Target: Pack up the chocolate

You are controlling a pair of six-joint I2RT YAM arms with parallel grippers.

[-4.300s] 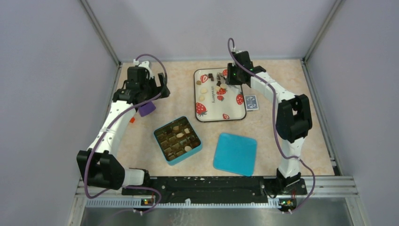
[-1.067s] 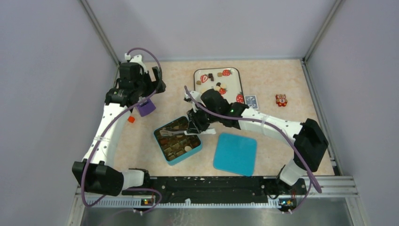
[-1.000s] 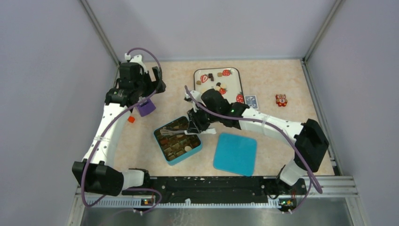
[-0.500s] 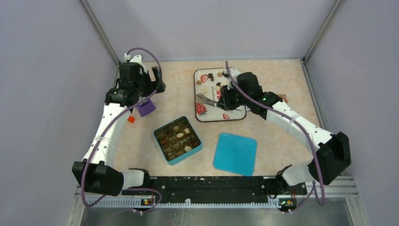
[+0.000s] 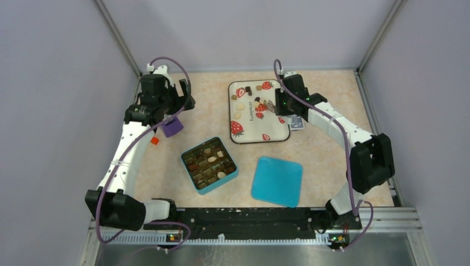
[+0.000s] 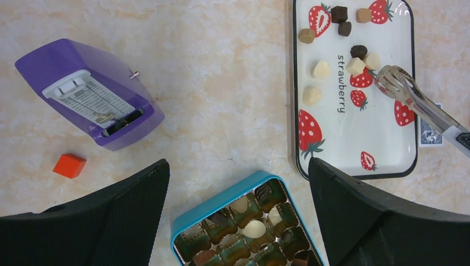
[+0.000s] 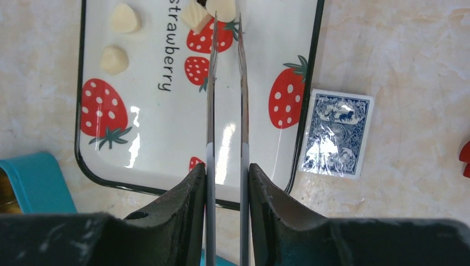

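Chocolate pieces (image 5: 239, 106), dark, light brown and cream, lie on the far half of the strawberry tray (image 5: 277, 136). More pieces sit in the cells of the open teal box (image 5: 188, 158). My right gripper (image 5: 276, 105) is shut on metal tongs (image 7: 212, 111). The tong tips hang over the tray next to two cream pieces (image 7: 195, 15), and I see nothing gripped between them. My left gripper (image 6: 238, 166) is open and empty, high over the table to the left of the tray (image 6: 354, 149). The tongs also show in the left wrist view (image 6: 413, 97).
The teal lid (image 5: 276, 180) lies right of the box. A purple device (image 5: 172, 127) and a small orange cube (image 5: 154, 141) sit at the left. A blue card deck (image 7: 335, 133) lies just right of the tray. A red object's edge (image 7: 465, 160) shows at the far right.
My right arm has swung the tongs from over the teal box back to the far part of the strawberry tray. The left arm has stayed still for the last second.
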